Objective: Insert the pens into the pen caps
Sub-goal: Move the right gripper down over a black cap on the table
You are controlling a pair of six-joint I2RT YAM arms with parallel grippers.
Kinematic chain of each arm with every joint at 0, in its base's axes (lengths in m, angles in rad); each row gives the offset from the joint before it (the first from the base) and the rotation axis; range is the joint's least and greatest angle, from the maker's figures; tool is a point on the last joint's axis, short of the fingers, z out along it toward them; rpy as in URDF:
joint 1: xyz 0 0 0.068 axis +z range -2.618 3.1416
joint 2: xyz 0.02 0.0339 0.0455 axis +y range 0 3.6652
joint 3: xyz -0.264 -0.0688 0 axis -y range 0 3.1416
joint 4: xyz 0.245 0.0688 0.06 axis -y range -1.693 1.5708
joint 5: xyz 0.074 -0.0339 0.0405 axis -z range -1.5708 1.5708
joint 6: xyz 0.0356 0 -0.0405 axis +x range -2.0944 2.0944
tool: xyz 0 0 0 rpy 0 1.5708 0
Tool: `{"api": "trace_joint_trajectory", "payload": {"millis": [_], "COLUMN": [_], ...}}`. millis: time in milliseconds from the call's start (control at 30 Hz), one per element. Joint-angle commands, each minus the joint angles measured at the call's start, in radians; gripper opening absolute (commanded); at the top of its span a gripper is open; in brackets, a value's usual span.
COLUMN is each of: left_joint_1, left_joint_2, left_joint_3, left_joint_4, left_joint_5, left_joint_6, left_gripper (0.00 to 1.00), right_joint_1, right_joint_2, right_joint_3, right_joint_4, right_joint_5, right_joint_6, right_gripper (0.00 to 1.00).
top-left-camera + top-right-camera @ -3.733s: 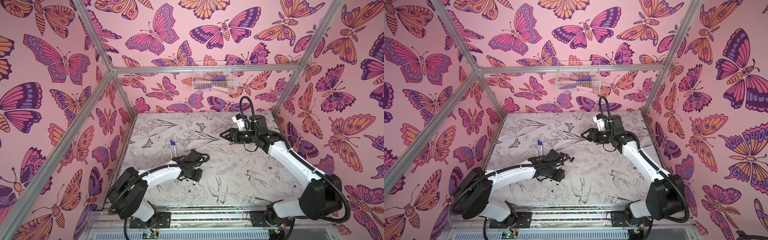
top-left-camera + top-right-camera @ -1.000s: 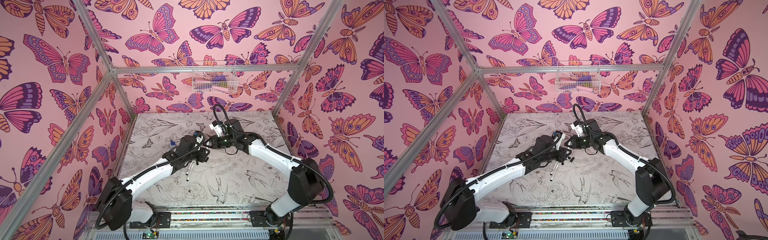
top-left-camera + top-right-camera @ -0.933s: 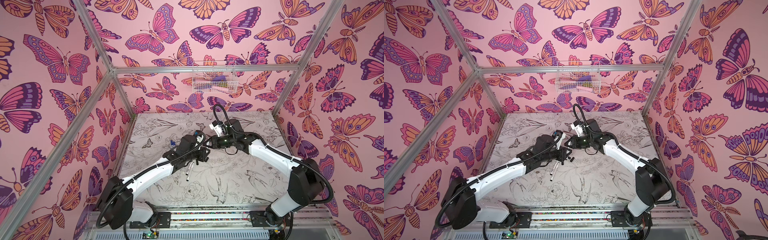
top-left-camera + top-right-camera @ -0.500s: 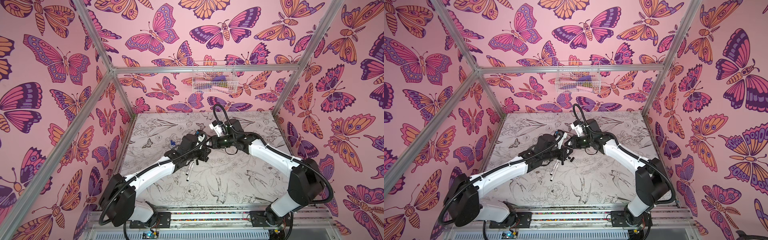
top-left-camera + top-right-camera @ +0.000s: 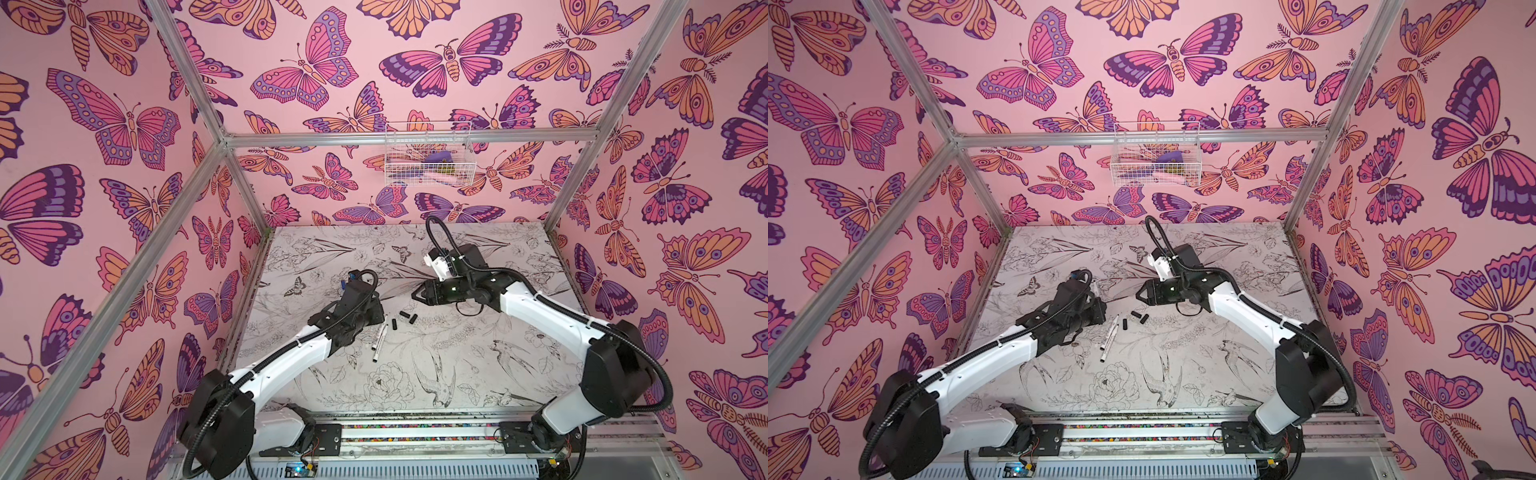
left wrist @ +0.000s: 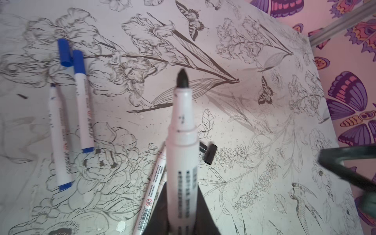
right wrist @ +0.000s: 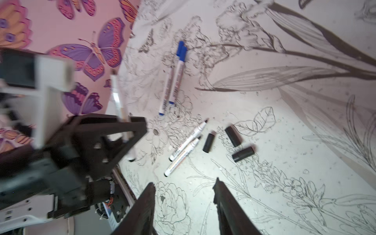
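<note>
Evidently, the left pincer (image 6: 181, 186) is gripping an uncapped black pen (image 6: 182, 126) above the worktop (image 6: 254, 101); the right pincer (image 7: 184, 183) is hanging open, empty. Two black pens (image 7: 188, 140) and three black caps (image 7: 233, 136) are lying loose; just one blue pen (image 6: 82, 105) is seemingly wearing its cap.

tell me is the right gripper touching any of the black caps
Apart. The right wrist view shows the right gripper open and empty, with bare table between its fingertips and the three black caps lying beyond.
</note>
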Motion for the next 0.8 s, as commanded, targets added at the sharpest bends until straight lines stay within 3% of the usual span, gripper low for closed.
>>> {"api": "trace_joint_trajectory", "payload": {"millis": [0, 167, 333, 767], "left_joint_1": [0.009, 0.011, 0.013, 0.031], "left_joint_2": [-0.027, -0.029, -0.058, -0.113], "left_joint_3": [-0.006, -0.005, -0.017, -0.041], "left_joint_4": [-0.044, -0.045, -0.052, -0.078], "left_joint_5": [-0.074, -0.068, -0.070, -0.092], "left_joint_6": [-0.027, -0.021, -0.018, -0.004], "left_gripper": [0.00, 0.00, 0.00, 0.00], "right_joint_1": [0.041, 0.106, 0.112, 0.113], "right_joint_2": [0.109, 0.275, 0.368, 0.496], "right_joint_3": [0.047, 0.214, 0.299, 0.409], "right_joint_4": [-0.171, -0.336, -0.408, -0.435], "right_joint_5": [0.077, 0.162, 0.267, 0.304], "right_joint_6": [-0.062, -0.114, -0.085, -0.056], "right_gripper": [0.50, 0.50, 0.49, 0.48]}}
